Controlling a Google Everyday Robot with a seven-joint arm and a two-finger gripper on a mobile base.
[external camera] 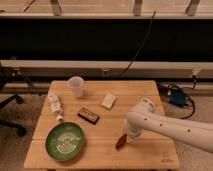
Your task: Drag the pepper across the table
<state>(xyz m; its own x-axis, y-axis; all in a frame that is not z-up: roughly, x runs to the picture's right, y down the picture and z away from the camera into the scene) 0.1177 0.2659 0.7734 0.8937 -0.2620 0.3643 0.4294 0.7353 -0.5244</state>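
The pepper is a small dark-red tapered thing lying on the light-wood table, right of centre near the front edge. My white arm reaches in from the right. My gripper is at the arm's end, pointing down right over the pepper's upper end and seemingly touching it. The arm's bulk hides the fingers.
A green plate sits at the front left. A dark rectangular box lies mid-table. A clear cup, a white block and a white bottle are further back and left. A small dark mark is at the front right corner.
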